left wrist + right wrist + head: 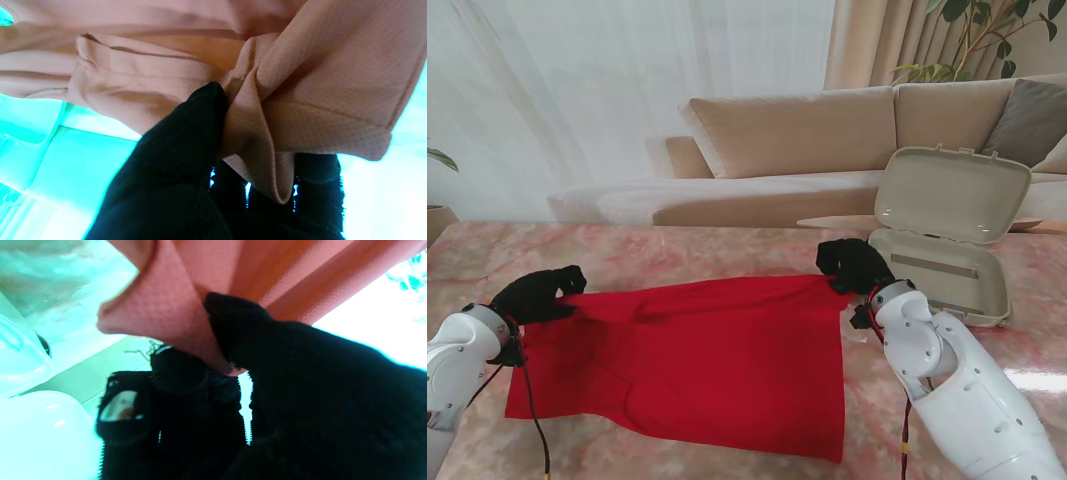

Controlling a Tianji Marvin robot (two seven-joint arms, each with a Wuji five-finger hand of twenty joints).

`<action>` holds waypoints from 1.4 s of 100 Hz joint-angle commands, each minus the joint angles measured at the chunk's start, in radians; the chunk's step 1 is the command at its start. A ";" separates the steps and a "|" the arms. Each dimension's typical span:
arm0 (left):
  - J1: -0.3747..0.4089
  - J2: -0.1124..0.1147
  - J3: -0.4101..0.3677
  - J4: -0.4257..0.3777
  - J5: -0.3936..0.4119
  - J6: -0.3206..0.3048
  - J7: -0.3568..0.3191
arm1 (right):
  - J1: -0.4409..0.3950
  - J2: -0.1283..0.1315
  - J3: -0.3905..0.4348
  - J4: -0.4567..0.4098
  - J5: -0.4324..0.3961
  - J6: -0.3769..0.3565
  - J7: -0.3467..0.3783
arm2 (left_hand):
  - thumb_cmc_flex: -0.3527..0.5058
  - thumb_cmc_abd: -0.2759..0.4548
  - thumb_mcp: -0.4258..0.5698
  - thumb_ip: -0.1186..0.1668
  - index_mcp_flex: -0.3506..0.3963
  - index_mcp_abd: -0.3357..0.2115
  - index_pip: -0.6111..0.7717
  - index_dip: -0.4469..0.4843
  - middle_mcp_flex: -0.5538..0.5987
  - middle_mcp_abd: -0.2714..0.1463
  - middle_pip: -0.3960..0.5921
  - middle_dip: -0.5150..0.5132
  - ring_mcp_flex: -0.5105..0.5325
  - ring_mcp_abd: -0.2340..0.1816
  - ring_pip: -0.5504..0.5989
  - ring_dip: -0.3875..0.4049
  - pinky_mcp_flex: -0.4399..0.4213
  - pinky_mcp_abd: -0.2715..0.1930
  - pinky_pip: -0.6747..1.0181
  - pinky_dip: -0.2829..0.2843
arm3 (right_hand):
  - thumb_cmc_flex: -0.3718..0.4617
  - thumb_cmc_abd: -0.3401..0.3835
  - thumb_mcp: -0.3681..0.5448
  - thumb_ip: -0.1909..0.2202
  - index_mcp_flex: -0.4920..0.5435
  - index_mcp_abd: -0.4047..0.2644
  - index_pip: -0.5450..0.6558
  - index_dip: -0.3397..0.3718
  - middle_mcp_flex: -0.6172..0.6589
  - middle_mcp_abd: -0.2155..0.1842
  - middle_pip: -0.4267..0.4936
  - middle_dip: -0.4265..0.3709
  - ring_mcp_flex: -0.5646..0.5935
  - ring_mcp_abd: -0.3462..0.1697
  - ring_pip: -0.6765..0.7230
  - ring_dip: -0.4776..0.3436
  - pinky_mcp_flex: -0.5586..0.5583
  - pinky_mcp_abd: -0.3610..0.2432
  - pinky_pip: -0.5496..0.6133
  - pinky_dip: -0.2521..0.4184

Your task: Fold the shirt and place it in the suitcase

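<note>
Red shirt (697,365) lies spread on the pink marble table (727,255), centre of the stand view. Near hem lies flat on the table, closest to me; the far edge runs between the two hands.

Left hand (535,296), black glove, is at the shirt's far-left corner, fingers closed on the fabric. Left wrist view confirms it: one fingertip (208,100) presses into a bunched fold of the shirt (300,100), cloth pinched against the other fingers, a hemmed edge hanging past them. Colours in this view are off: cloth reads tan, background cyan.

Right hand (852,265), also black-gloved, is at the far-right corner, clamped on the cloth. Right wrist view: a fold of the shirt (166,313) is caught between one finger (240,316) and the opposing ones. Slight blur, but the pinch is clear.

Both white forearms rise from the near corners of the stand view.

Suitcase (947,240), a small beige hard-shell, sits on the table farther from me than the right hand and to its right, just beside it. Lid stands open and upright; no shirt in the visible part of the tray.

Past the table: beige sofa (827,140), white curtains (627,90), a plant (987,30) at far right.
</note>
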 commanded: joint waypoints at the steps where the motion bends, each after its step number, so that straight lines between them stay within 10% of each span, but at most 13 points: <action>1: 0.025 -0.007 -0.002 -0.020 0.005 0.005 0.006 | -0.028 0.008 0.008 -0.012 -0.003 -0.006 0.018 | 0.074 0.030 -0.010 -0.006 0.005 -0.034 0.005 -0.008 0.007 -0.025 -0.002 0.021 -0.016 0.034 -0.012 0.017 -0.012 -0.009 0.006 0.030 | 0.061 -0.024 0.094 0.033 0.021 -0.026 0.008 0.017 0.030 -0.024 0.018 0.030 0.055 0.018 0.015 0.020 0.008 -0.035 -0.036 -0.006; 20: 0.073 -0.011 -0.028 -0.061 0.015 0.005 0.018 | -0.080 0.014 0.037 -0.044 -0.009 -0.031 0.035 | 0.076 0.030 -0.015 -0.005 0.007 -0.037 0.002 -0.009 0.009 -0.030 -0.007 0.021 -0.019 0.033 -0.017 0.017 -0.016 -0.007 -0.001 0.029 | 0.059 -0.024 0.091 0.036 0.021 -0.026 0.008 0.015 0.029 -0.026 0.014 0.031 0.055 0.017 0.015 0.021 0.064 -0.163 0.417 0.528; 34: 0.112 -0.008 -0.059 -0.083 0.047 -0.017 0.007 | -0.128 0.018 0.061 -0.074 -0.008 -0.058 0.049 | 0.077 0.036 -0.023 -0.003 0.009 -0.049 -0.005 -0.009 0.010 -0.035 -0.015 0.024 -0.027 0.030 -0.032 0.015 -0.029 -0.003 -0.022 0.027 | 0.061 -0.025 0.089 0.039 0.018 -0.026 0.000 0.014 0.026 -0.026 0.009 0.035 0.052 0.016 0.013 0.023 -0.019 -0.057 -0.024 0.101; 38: 0.122 -0.007 -0.069 -0.088 0.069 -0.028 0.007 | -0.140 0.020 0.066 -0.081 -0.008 -0.070 0.055 | 0.078 0.036 -0.026 -0.002 0.010 -0.052 -0.007 -0.008 0.010 -0.038 -0.018 0.027 -0.029 0.028 -0.040 0.015 -0.033 -0.001 -0.032 0.026 | 0.060 -0.025 0.089 0.039 0.018 -0.026 -0.001 0.014 0.025 -0.025 0.008 0.036 0.052 0.016 0.013 0.023 0.039 -0.135 0.294 0.426; 41: 0.130 -0.006 -0.077 -0.092 0.088 -0.037 0.008 | -0.150 0.021 0.070 -0.087 -0.009 -0.079 0.059 | 0.078 0.037 -0.029 -0.002 0.011 -0.056 -0.007 -0.007 0.010 -0.040 -0.020 0.029 -0.032 0.027 -0.046 0.014 -0.039 0.001 -0.040 0.026 | 0.061 -0.027 0.088 0.039 0.018 -0.026 -0.001 0.015 0.025 -0.026 0.008 0.036 0.051 0.017 0.012 0.024 -0.043 -0.091 0.045 0.186; 44: 0.138 -0.006 -0.085 -0.096 0.110 -0.047 0.010 | -0.159 0.023 0.074 -0.092 -0.011 -0.087 0.064 | 0.079 0.038 -0.031 -0.001 0.012 -0.061 -0.008 -0.006 0.009 -0.045 -0.023 0.031 -0.033 0.025 -0.050 0.014 -0.040 0.003 -0.044 0.026 | 0.061 -0.026 0.088 0.040 0.016 -0.027 -0.004 0.015 0.025 -0.026 0.007 0.037 0.051 0.016 0.012 0.024 0.046 -0.146 0.335 0.464; 61: 0.166 -0.001 -0.117 -0.101 0.200 -0.104 0.020 | -0.200 0.029 0.093 -0.116 -0.009 -0.115 0.089 | 0.070 0.035 -0.037 0.004 0.015 -0.081 -0.011 0.000 0.013 -0.056 -0.038 0.044 -0.041 0.012 -0.089 0.004 -0.054 0.009 -0.092 0.018 | 0.062 -0.032 0.089 0.041 0.016 -0.027 -0.006 0.018 0.024 -0.026 0.005 0.038 0.050 0.017 0.012 0.024 0.066 -0.159 0.421 0.528; 105: 0.181 0.006 -0.098 -0.049 0.199 -0.125 -0.004 | -0.277 0.045 0.129 -0.141 0.016 -0.162 0.169 | 0.057 0.031 -0.035 0.004 0.021 -0.102 -0.017 -0.012 0.013 -0.073 -0.063 0.055 -0.058 -0.008 -0.153 -0.019 -0.091 0.027 -0.176 -0.009 | 0.066 -0.061 0.101 0.039 0.047 -0.034 -0.026 0.041 0.053 -0.029 0.006 0.033 0.069 0.016 0.024 0.022 0.077 -0.073 0.039 -0.046; 110: 0.185 0.006 -0.094 -0.043 0.201 -0.122 -0.004 | -0.284 0.045 0.128 -0.141 0.021 -0.166 0.175 | 0.057 0.030 -0.035 0.004 0.021 -0.101 -0.016 -0.012 0.013 -0.073 -0.063 0.057 -0.057 -0.009 -0.154 -0.019 -0.091 0.027 -0.177 -0.010 | 0.066 -0.060 0.100 0.039 0.049 -0.034 -0.028 0.042 0.055 -0.030 0.006 0.032 0.069 0.013 0.025 0.023 0.061 -0.152 0.376 0.404; 116: 0.191 0.006 -0.091 -0.039 0.204 -0.116 -0.004 | -0.291 0.047 0.127 -0.141 0.030 -0.172 0.183 | 0.057 0.032 -0.034 0.003 0.021 -0.101 -0.015 -0.013 0.013 -0.073 -0.064 0.059 -0.059 -0.009 -0.156 -0.017 -0.092 0.027 -0.180 -0.011 | 0.065 -0.061 0.099 0.040 0.049 -0.034 -0.027 0.041 0.056 -0.029 0.005 0.032 0.069 0.013 0.026 0.023 0.000 -0.061 -0.008 0.127; 123: 0.199 0.006 -0.088 -0.035 0.213 -0.113 0.000 | -0.297 0.048 0.125 -0.140 0.040 -0.179 0.189 | 0.058 0.032 -0.034 0.003 0.021 -0.102 -0.015 -0.014 0.014 -0.075 -0.064 0.061 -0.058 -0.009 -0.157 -0.016 -0.092 0.026 -0.181 -0.012 | 0.065 -0.061 0.098 0.040 0.049 -0.034 -0.026 0.039 0.057 -0.030 0.005 0.032 0.069 0.013 0.026 0.023 0.055 -0.135 0.280 0.420; 132: 0.211 0.005 -0.085 -0.033 0.228 -0.106 0.008 | -0.303 0.048 0.123 -0.141 0.051 -0.188 0.195 | 0.058 0.032 -0.034 0.002 0.021 -0.101 -0.014 -0.015 0.014 -0.075 -0.065 0.063 -0.057 -0.010 -0.157 -0.014 -0.092 0.026 -0.181 -0.012 | 0.063 -0.056 0.095 0.041 0.048 -0.035 -0.026 0.035 0.055 -0.031 0.005 0.032 0.069 0.010 0.024 0.023 0.009 -0.047 -0.022 0.038; 140: 0.222 0.004 -0.082 -0.032 0.230 -0.094 0.010 | -0.310 0.049 0.122 -0.144 0.061 -0.194 0.197 | 0.060 0.033 -0.033 0.003 0.021 -0.101 -0.013 -0.016 0.014 -0.075 -0.064 0.065 -0.058 -0.008 -0.157 -0.011 -0.094 0.024 -0.182 -0.013 | 0.065 -0.056 0.095 0.042 0.048 -0.035 -0.026 0.034 0.057 -0.030 0.007 0.033 0.069 0.010 0.024 0.023 0.094 -0.121 0.229 0.295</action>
